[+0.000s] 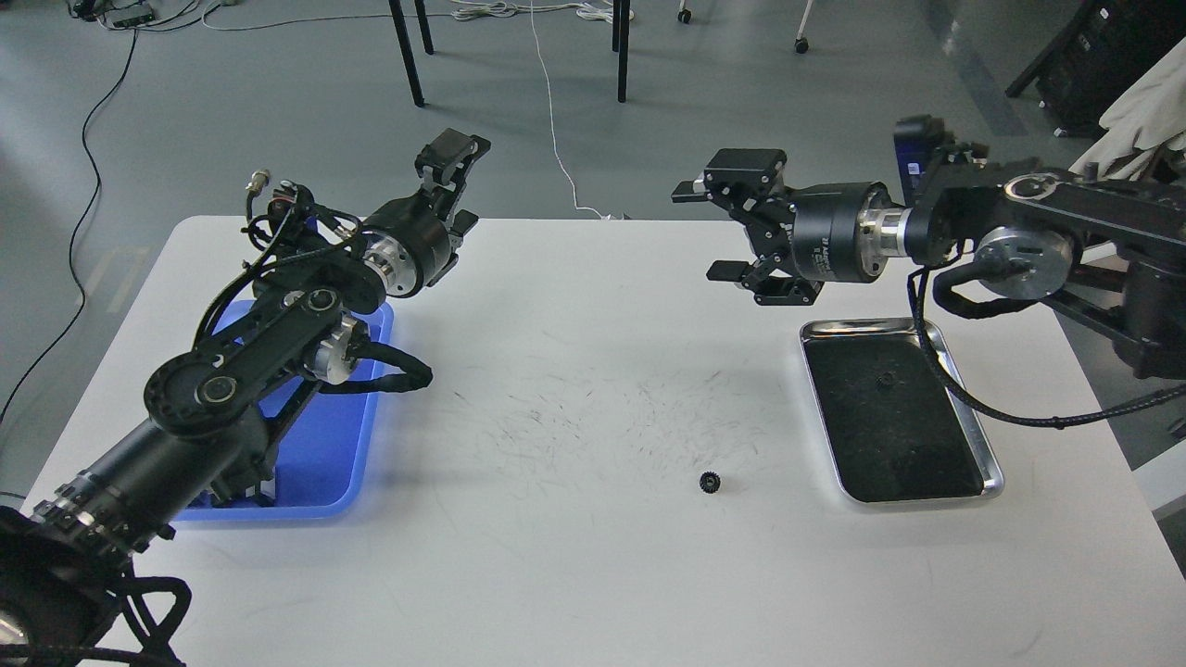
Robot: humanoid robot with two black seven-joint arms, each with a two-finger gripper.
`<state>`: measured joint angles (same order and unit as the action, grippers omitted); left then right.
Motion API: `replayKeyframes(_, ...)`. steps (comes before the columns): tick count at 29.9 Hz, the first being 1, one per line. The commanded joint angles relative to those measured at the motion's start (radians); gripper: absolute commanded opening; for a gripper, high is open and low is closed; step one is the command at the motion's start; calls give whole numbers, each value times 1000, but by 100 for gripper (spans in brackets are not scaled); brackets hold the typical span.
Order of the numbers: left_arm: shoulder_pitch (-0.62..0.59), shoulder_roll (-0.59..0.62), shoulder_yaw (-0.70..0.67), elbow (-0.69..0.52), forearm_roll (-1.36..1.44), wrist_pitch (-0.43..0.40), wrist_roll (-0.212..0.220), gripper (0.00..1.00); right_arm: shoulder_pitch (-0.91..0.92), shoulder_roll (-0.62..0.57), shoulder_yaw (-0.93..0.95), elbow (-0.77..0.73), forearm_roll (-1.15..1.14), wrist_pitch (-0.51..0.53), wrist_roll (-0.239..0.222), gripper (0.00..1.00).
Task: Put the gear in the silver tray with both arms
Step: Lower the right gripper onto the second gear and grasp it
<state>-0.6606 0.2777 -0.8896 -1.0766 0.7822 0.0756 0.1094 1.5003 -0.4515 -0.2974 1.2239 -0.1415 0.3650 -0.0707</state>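
Note:
A small black gear [710, 482] lies on the white table, left of the silver tray's near corner. The silver tray [821, 408] sits at the right, and a small dark gear-like piece [887, 378] lies on its dark bottom. My left gripper [463, 185] is raised over the table's far left edge, pointing up and away, open and empty. My right gripper [706, 232] hangs in the air beyond the tray's far left corner, pointing left, open and empty. Both grippers are far from the gear on the table.
A blue plastic tray [324, 463] lies at the left, mostly hidden under my left arm. A black cable [982, 408] from the right arm crosses the silver tray's right rim. Chair legs and floor cables lie beyond the table.

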Motion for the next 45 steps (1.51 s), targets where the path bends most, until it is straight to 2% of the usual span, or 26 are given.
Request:
replayKeyframes(1, 30, 46, -29, 0, -110, 0, -34, 98, 109, 164, -172, 11, -55, -11, 2, 98)
replayKeyframes(9, 59, 60, -28, 0, -136, 1, -83, 98, 155, 452, -419, 2, -242, -84, 0, 98)
replayKeyframes(16, 81, 60, -28, 0, -136, 4, -114, 98, 138, 452, -571, -70, -254, -67, 0, 98)
replayKeyframes(20, 85, 58, -25, 0, -138, 4, -122, 98, 124, 452, -579, -76, -241, -46, 0, 97)
replayKeyframes(26, 85, 57, -23, 0, -136, 4, -122, 98, 124, 452, -582, -72, -237, 48, 3, 94)
replayKeyframes(33, 85, 55, -25, 4, -136, 4, -137, 98, 123, 452, -591, -70, -253, 61, 3, 94)
replayKeyframes(37, 85, 55, -23, 7, -136, 4, -143, 98, 123, 452, -620, -69, -253, 100, 8, 90)
replayKeyframes(45, 85, 55, -23, 7, -136, 4, -145, 98, 126, 452, -634, -53, -256, 103, 9, 81)
